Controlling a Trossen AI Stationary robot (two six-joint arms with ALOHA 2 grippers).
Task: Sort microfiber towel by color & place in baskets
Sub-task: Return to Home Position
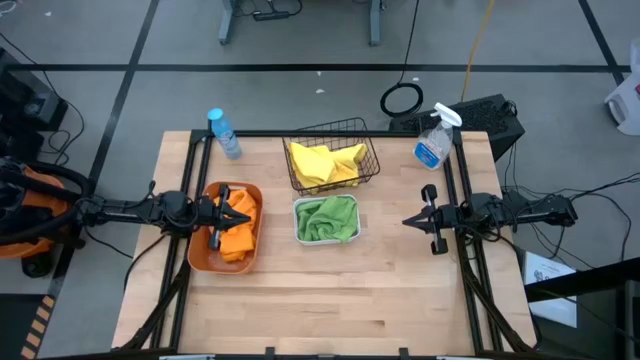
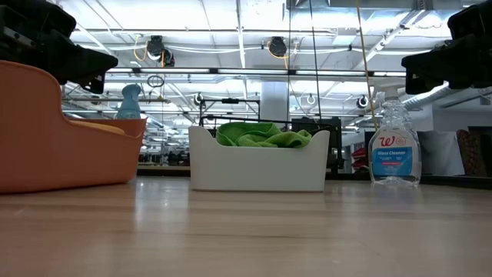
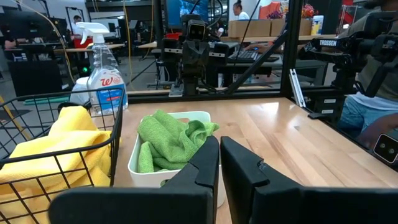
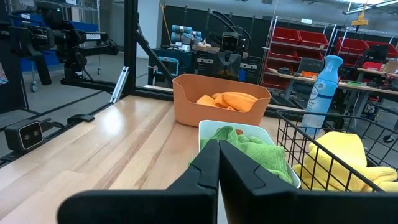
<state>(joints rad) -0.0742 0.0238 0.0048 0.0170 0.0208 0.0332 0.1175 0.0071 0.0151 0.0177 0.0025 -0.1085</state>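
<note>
Three baskets stand mid-table. The orange tub (image 1: 200,262) holds orange towels (image 1: 238,235), the white bin (image 1: 325,241) holds a green towel (image 1: 327,218), and the black wire basket (image 1: 372,150) holds a yellow towel (image 1: 322,162). My left gripper (image 1: 248,212) hovers shut over the orange tub, above its rim in the low view (image 2: 77,58), and holds nothing. My right gripper (image 1: 406,221) hangs shut and empty over bare wood to the right of the white bin.
A glass-cleaner spray bottle (image 1: 434,140) stands near the table's far right corner. A blue bottle (image 1: 224,133) stands at the far edge beside the wire basket. Bare wood (image 1: 330,300) spans the table's near half.
</note>
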